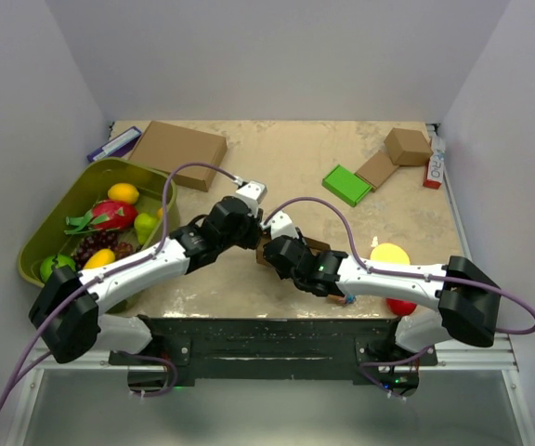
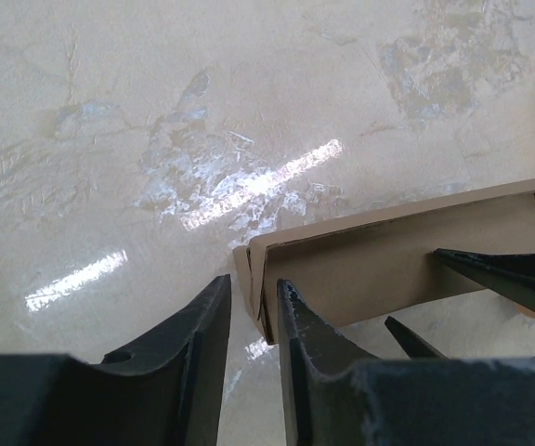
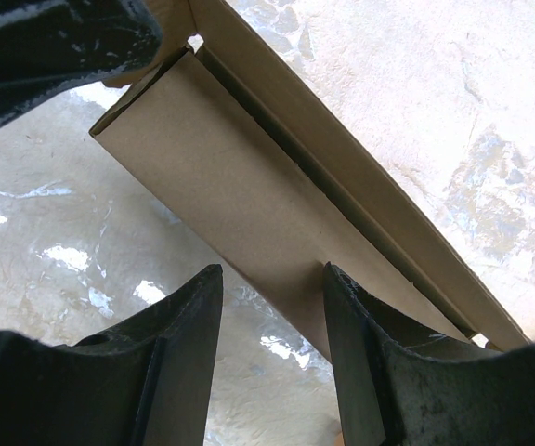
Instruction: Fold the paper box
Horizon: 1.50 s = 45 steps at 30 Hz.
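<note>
The paper box (image 2: 397,260) is a slim brown cardboard mailer held up off the table between both arms. In the top view only a sliver of the paper box (image 1: 317,245) shows under the wrists. My left gripper (image 2: 254,311) is open, with the box's end corner between its fingertips; one finger (image 2: 295,321) lies against the box's face and the other stands apart. My right gripper (image 3: 269,288) is closed on the box (image 3: 249,214). One of its fingers (image 3: 342,297) touches the panel, and table shows beside the other.
A green tray (image 1: 40,243) of fruit stands at the left. At the back lie a larger brown box (image 1: 179,153), a green block (image 1: 346,184) and a small brown box (image 1: 407,146). A yellow thing (image 1: 390,254) and a red one (image 1: 400,306) sit by the right arm.
</note>
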### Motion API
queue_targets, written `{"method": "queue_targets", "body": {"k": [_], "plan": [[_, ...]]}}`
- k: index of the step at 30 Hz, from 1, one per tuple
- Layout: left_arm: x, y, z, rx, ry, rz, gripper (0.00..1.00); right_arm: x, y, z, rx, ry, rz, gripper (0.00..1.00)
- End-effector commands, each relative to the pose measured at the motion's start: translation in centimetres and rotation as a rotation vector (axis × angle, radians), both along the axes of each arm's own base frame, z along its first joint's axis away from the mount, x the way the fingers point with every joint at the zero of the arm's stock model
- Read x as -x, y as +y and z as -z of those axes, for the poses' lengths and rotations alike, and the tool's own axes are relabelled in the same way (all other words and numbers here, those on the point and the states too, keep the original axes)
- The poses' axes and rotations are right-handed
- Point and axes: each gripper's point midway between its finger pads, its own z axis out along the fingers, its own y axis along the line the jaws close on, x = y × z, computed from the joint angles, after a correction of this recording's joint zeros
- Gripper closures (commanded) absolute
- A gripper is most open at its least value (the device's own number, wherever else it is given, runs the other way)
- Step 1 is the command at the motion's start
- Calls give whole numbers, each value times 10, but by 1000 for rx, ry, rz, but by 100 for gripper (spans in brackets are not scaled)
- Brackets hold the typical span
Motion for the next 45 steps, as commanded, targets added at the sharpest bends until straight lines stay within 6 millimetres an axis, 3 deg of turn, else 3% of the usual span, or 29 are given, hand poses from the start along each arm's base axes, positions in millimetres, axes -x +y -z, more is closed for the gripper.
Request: {"method": "queue_targets", "body": {"k": [1,8,15,29,45], "plan": [[-13,-17,-23,53,-54,32,73,8,0,12,-23,53,0,50],[-9,-17,-13,48,-24,40,94,9,-1,15,-19,57,2,50],[-4,-15,-4,40,-2,40,99,8,0,14,-22,56,2,50],[12,-14,12,98,55,40,100,8,0,18,-13,63,2,51],[37,6,53,46,130,25,100,8,0,16,-17,60,5,51]]}}
